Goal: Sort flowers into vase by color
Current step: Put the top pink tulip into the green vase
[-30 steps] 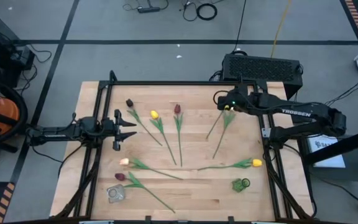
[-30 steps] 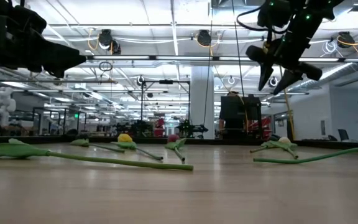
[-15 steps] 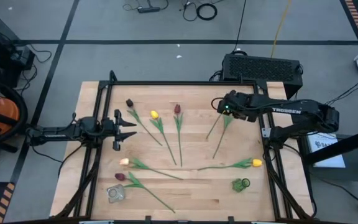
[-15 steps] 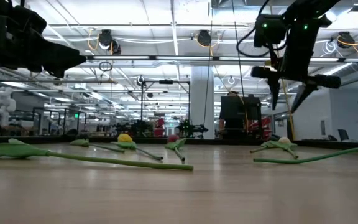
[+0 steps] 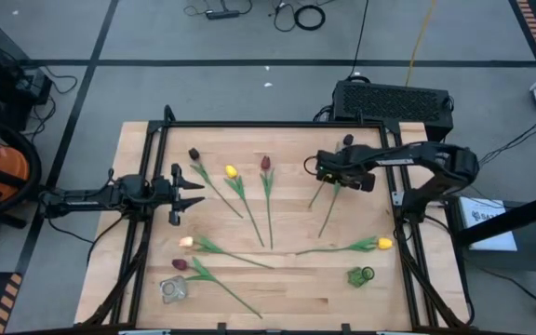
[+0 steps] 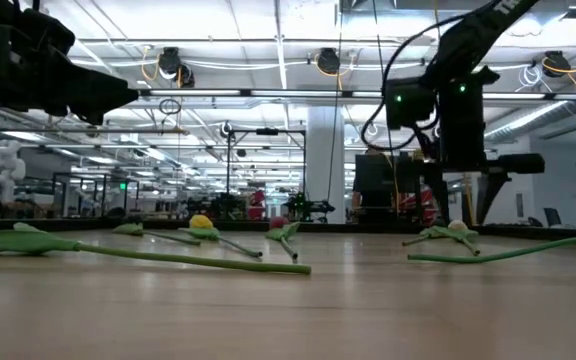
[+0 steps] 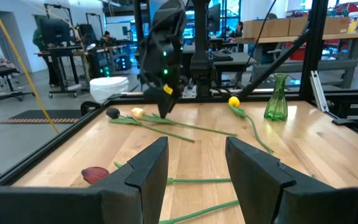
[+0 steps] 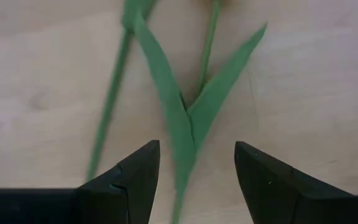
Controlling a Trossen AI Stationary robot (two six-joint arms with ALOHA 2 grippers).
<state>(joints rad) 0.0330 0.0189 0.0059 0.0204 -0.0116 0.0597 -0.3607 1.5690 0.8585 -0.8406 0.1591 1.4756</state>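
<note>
we see the right end effector (image 5: pixel 328 171) hanging just above the bench, its two dark fingers (image 8: pixel 135 177) spread apart and gripping nothing. between them, in the right wrist view, lies a thin green stem with two long pointed leaves (image 8: pixel 185 112), and a second green stem (image 8: pixel 110 106) lies just beside it. from above, these two stems (image 5: pixel 328 200) fan out from under the end effector toward the near side of the pale wooden bench (image 5: pixel 287 270).

further out, a yellow artificial tulip (image 5: pixel 382 244) lies on its side near the bench's right edge, close to a small green glass vase (image 5: pixel 360 275). toward the middle we find a black tulip (image 5: pixel 265 163), a yellow tulip (image 5: pixel 231 171) and a maroon tulip (image 5: pixel 194 154), their stems running toward the near side. a pale peach tulip (image 5: pixel 186 242) and a dark red tulip (image 5: pixel 180 264) lie near the left corner, next to a clear glass vase (image 5: pixel 172 289).

the left end effector (image 5: pixel 189 194) waits at the bench's left edge, its fingers parted and empty.
</note>
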